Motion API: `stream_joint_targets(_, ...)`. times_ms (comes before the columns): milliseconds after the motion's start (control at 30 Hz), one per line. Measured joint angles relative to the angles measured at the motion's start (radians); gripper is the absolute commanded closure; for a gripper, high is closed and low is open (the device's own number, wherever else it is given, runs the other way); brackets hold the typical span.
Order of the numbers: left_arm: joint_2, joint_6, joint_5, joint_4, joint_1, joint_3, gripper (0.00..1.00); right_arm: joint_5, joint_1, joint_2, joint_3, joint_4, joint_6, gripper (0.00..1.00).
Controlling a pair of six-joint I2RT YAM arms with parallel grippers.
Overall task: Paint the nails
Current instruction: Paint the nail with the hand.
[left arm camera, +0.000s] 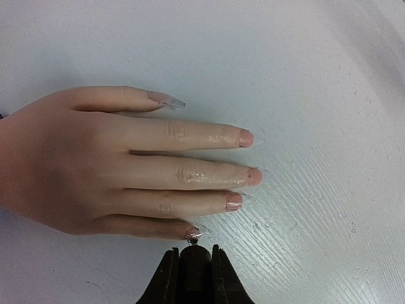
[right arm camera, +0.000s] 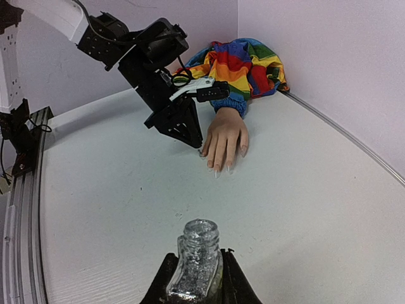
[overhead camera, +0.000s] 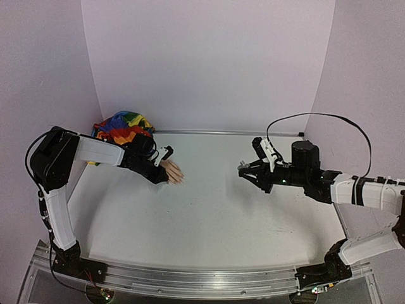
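The pale fake hand point(left arm camera: 95, 164) lies flat on the table, its rainbow sleeve point(overhead camera: 123, 126) bunched at the back left corner. Its nails point(left arm camera: 246, 138) are pinkish, and the little finger's nail point(left arm camera: 192, 234) looks glittery. My left gripper point(left arm camera: 194, 253) is shut on the black cap of a polish brush point(left arm camera: 194, 269), whose tip touches the little finger's nail. In the top view the left gripper point(overhead camera: 162, 175) sits right beside the hand point(overhead camera: 173, 172). My right gripper point(right arm camera: 196, 275) is shut on an uncapped glass bottle point(right arm camera: 197, 256) of silver glitter polish, held upright well to the right of the hand point(right arm camera: 225, 134).
White walls close the table point(overhead camera: 209, 209) at the back and both sides. A metal rail point(overhead camera: 190, 282) runs along the near edge by the arm bases. A black cable point(overhead camera: 329, 117) loops above the right arm.
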Motion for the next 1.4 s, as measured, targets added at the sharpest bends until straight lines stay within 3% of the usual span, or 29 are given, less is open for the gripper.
stream_joint_targets(1400, -0.044, 0.013, 0.037, 0.03, 0.0, -0.042, 1.0, -0.014, 0.0, 0.009, 0.0, 0.0, 0.0, 1.0)
